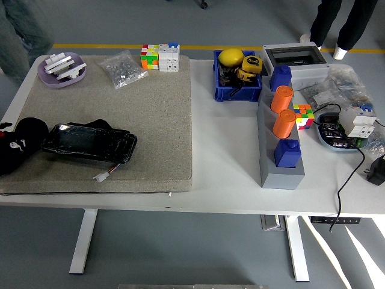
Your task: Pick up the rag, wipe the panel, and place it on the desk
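Observation:
A black glossy panel (pixel 90 143) lies flat on the grey mat (pixel 150 120) at the left, with a small white connector on a wire (pixel 102 176) at its front edge. A black mass at the picture's left edge touches the panel's left end. It is my left hand (pixel 11 153) together with a bunched black rag (pixel 33 129). Black on black hides where one ends and the other begins. My right arm is out of view.
On the mat's far side are a purple dish (pixel 60 69), a bag of small parts (pixel 123 69) and puzzle cubes (pixel 159 57). To the right stand a blue bin (pixel 237 81), a grey rack with orange and blue cylinders (pixel 281 144) and cables (pixel 349 180). A person's legs (pixel 343 24) show at the top right.

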`<state>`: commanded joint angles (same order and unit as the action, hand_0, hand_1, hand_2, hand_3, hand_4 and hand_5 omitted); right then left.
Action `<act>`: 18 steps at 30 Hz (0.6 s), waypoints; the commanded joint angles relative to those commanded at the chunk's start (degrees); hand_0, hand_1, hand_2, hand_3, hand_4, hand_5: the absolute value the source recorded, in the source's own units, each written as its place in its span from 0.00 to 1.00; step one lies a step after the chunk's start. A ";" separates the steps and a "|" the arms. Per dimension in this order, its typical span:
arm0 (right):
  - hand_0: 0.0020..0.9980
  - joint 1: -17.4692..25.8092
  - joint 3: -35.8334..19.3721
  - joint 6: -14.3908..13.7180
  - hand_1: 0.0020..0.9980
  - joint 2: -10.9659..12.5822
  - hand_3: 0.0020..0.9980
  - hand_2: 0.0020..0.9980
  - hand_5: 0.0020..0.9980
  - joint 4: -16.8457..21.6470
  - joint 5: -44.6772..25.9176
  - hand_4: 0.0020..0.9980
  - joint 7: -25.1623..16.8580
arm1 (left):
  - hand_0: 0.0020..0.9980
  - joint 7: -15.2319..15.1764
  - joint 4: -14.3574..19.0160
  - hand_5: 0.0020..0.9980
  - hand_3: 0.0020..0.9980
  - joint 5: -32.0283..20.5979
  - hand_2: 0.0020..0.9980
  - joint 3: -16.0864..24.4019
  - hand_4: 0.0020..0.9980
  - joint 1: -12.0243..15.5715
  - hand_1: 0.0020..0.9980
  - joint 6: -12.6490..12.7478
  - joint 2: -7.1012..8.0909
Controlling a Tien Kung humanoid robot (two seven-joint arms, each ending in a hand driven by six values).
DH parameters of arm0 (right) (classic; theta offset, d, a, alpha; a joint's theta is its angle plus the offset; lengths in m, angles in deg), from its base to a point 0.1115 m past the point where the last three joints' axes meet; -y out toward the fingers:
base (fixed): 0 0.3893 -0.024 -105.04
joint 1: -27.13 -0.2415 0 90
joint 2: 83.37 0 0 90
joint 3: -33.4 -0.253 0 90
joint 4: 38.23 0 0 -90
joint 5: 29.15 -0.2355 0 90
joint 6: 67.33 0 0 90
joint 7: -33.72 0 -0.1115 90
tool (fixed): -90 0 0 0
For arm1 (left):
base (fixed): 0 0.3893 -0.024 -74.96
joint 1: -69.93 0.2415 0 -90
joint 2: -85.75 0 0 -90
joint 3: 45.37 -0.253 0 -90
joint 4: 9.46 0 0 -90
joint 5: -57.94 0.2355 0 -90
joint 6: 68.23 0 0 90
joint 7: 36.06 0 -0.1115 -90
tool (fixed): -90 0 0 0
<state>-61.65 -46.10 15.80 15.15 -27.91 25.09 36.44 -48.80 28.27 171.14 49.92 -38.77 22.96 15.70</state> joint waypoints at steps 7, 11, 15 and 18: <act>0.72 -0.05 -0.41 -0.03 0.66 -0.08 0.62 0.68 0.51 0.00 0.26 0.98 -0.20 | 0.80 -0.47 -1.10 0.32 0.67 -0.05 0.83 -0.84 0.88 -0.61 0.86 0.70 -0.32; 0.72 -0.03 -0.19 -0.03 0.66 -0.05 0.62 0.68 0.51 0.00 0.03 0.98 -0.33 | 0.70 -0.80 -1.85 0.24 0.64 -0.10 0.81 -1.52 0.81 -0.95 0.81 1.51 -0.67; 0.72 -0.06 -0.46 -0.06 0.66 -0.10 0.62 0.68 0.51 0.00 0.01 0.98 -0.47 | 0.47 -0.67 -2.33 0.13 0.61 0.23 0.77 -1.78 0.66 -1.04 0.64 3.24 -1.02; 0.72 -0.03 -0.38 -0.07 0.66 -0.08 0.62 0.68 0.51 0.00 -0.04 0.98 -0.47 | 0.47 -0.70 -2.31 0.13 0.61 0.22 0.77 -1.87 0.66 -0.98 0.64 4.31 -1.12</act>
<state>-61.68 -46.47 15.73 15.07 -27.91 25.05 35.97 -49.50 25.96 171.36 48.05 -39.75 27.28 14.58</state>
